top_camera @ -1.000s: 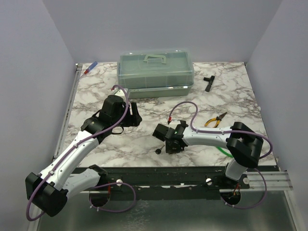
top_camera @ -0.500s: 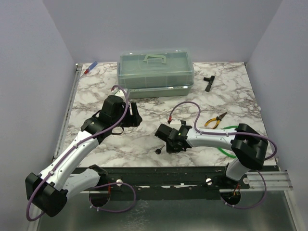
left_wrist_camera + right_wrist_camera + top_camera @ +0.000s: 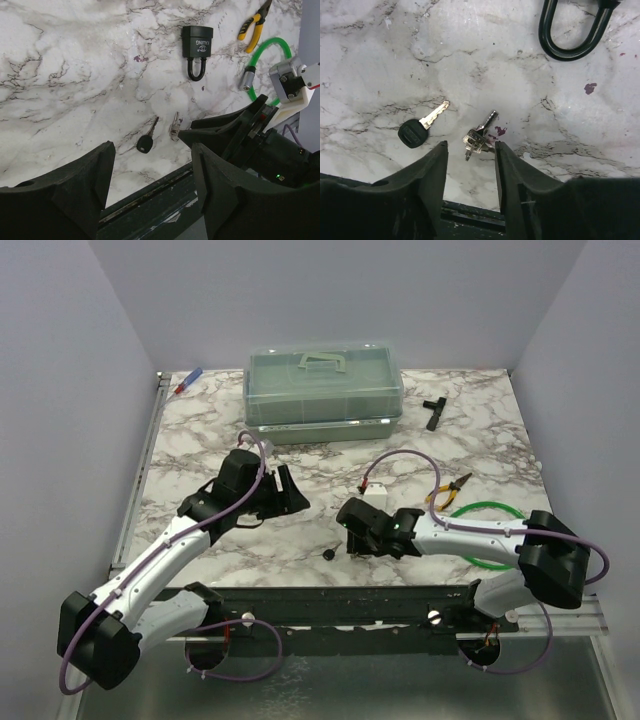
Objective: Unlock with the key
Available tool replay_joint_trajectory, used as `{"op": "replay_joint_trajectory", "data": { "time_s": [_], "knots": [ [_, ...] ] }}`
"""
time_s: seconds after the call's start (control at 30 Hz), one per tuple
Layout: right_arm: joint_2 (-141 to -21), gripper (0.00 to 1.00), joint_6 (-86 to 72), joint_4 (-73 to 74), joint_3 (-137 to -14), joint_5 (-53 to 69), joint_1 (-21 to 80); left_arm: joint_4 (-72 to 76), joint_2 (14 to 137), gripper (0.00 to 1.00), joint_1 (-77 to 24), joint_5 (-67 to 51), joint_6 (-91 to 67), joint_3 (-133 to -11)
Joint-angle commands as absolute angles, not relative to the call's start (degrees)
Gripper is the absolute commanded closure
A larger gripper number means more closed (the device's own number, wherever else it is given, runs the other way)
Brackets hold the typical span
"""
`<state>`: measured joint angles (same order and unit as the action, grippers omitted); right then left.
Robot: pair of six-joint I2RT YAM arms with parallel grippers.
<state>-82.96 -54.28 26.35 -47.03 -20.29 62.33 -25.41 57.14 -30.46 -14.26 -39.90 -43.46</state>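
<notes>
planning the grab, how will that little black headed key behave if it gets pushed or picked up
The key lies flat on the glossy marble table, so it will probably slide rather than roll if nudged. It looks thin and rigid, so it is unlikely to bend. Being so small, it is likely light.

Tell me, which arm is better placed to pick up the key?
Right. The right claw, open, hangs low just beside the key; the left claw, also open, is farther from it.
</notes>
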Motion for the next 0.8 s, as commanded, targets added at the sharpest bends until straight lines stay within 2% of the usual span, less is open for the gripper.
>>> {"op": "replay_joint_trajectory", "data": {
  "time_s": [0.0, 0.13, 0.27, 0.47, 0.77],
  "knots": [
    [-83.4, 0.49, -58.5, 31.0, -49.8, -22.3, 62.8, -25.7, 57.0, 0.32, -30.4, -16.1, -38.8, -46.9],
    [-86.4, 0.45, -64.4, 38.2, -54.5, -22.8, 62.8, -34.7, 57.2, 0.31, -30.4, -6.7, -28.6, -52.9],
    [-90.0, 0.45, -65.6, 40.3, -58.0, -22.9, 62.8, -35.5, 56.8, 0.31, -30.5, 4.3, -25.5, -51.8],
    [-97.4, 0.47, -68.9, 48.5, -64.8, -23.9, 62.8, -35.4, 57.0, 0.31, -30.4, 1.3, -25.1, -51.4],
    [-102.1, 0.50, -70.0, 50.3, -66.4, -22.4, 62.8, -35.3, 54.4, 0.31, -30.4, 0.5, -25.1, -51.0]
  ]
}}
